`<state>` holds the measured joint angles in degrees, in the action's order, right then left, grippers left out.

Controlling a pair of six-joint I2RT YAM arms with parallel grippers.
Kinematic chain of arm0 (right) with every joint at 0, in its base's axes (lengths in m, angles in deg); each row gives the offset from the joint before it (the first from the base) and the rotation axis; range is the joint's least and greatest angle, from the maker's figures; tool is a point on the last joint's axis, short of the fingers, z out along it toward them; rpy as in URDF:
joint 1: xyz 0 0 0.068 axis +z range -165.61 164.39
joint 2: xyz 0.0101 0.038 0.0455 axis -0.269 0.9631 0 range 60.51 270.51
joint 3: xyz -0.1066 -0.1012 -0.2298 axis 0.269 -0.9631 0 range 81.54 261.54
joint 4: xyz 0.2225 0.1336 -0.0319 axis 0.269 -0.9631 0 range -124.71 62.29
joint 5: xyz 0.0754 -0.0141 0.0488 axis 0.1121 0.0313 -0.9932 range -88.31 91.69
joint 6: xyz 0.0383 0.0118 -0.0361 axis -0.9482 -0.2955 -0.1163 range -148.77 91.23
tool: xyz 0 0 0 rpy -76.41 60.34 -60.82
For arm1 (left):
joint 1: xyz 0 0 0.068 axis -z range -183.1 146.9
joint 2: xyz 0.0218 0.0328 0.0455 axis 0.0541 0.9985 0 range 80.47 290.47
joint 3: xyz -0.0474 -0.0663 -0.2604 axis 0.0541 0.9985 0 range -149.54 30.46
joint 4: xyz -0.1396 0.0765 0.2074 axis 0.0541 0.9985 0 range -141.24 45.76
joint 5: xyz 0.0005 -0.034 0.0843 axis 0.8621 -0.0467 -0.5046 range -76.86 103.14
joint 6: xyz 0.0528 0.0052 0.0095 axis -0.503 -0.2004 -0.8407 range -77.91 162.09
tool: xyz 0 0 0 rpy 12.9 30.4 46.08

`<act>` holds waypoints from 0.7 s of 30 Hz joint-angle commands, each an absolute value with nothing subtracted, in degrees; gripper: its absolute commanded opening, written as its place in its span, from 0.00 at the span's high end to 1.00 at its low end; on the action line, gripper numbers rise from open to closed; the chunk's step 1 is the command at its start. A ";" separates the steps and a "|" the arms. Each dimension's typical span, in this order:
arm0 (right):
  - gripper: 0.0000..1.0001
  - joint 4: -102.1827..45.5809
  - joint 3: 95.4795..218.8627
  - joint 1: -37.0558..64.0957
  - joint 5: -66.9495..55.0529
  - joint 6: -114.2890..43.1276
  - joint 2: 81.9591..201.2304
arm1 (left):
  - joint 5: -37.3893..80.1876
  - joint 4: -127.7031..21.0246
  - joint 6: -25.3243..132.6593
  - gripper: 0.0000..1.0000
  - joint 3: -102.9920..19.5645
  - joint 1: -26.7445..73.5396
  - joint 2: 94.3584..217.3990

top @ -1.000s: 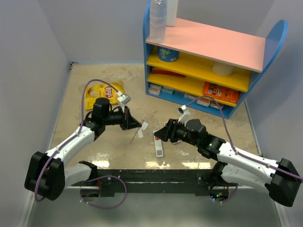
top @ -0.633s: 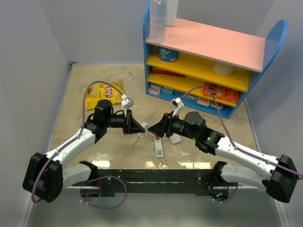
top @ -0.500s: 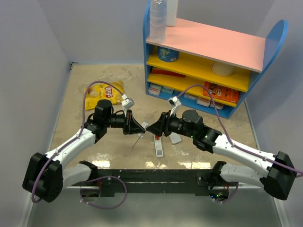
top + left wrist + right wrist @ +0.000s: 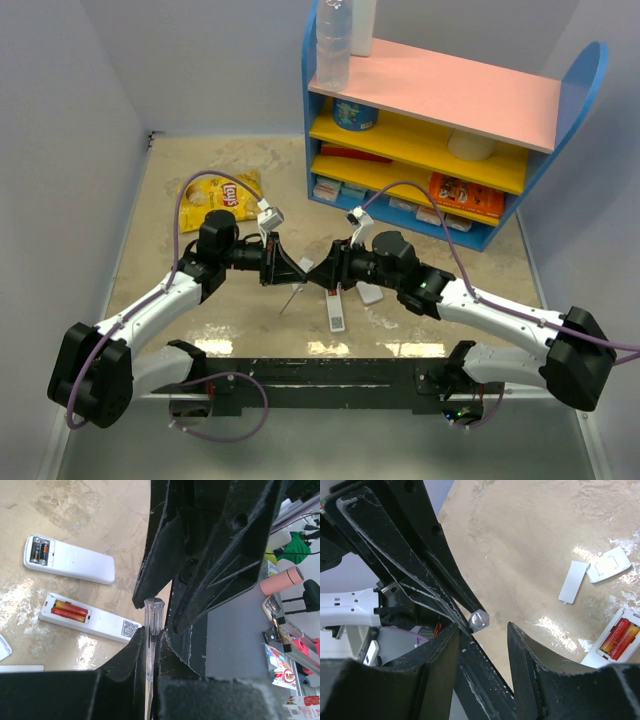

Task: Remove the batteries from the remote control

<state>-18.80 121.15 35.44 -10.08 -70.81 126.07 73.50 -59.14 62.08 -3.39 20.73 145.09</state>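
The remote control (image 4: 336, 312) lies back up on the table, just below both grippers. Two red-orange batteries (image 4: 70, 611) sit in its open slot (image 4: 100, 622); they also show at the right edge of the right wrist view (image 4: 620, 639). My left gripper (image 4: 293, 270) (image 4: 150, 632) is shut on a thin clear stick (image 4: 152, 622) (image 4: 288, 298), held above the table. My right gripper (image 4: 318, 276) (image 4: 482, 635) is open, facing the left one. The stick's hexagonal end (image 4: 479, 620) sits between its fingers, close to the left finger (image 4: 440, 665).
A wider white device (image 4: 70, 560) (image 4: 370, 293) with dark batteries lies beside the remote. Two flat cover pieces (image 4: 572, 581) (image 4: 609, 565) lie on the table. A chips bag (image 4: 215, 192) is at the back left, a blue shelf unit (image 4: 440, 130) at the back right.
My right gripper has moved left until it meets the left gripper, its jaws now around the stick's end. My left gripper shifted slightly right early on, still holding the stick.
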 commanded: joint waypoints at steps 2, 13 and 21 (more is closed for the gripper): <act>0.54 -14.52 123.02 35.55 -11.31 -70.07 126.69 | 76.77 -64.68 63.71 1.00 -2.15 21.16 143.84; 0.62 -11.10 121.88 35.55 -13.51 -70.86 127.93 | 77.65 -65.82 64.50 1.00 -1.89 21.16 143.84; 0.73 -10.39 121.26 35.55 -13.95 -72.27 128.01 | 77.47 -66.18 64.85 1.00 -1.80 21.16 143.49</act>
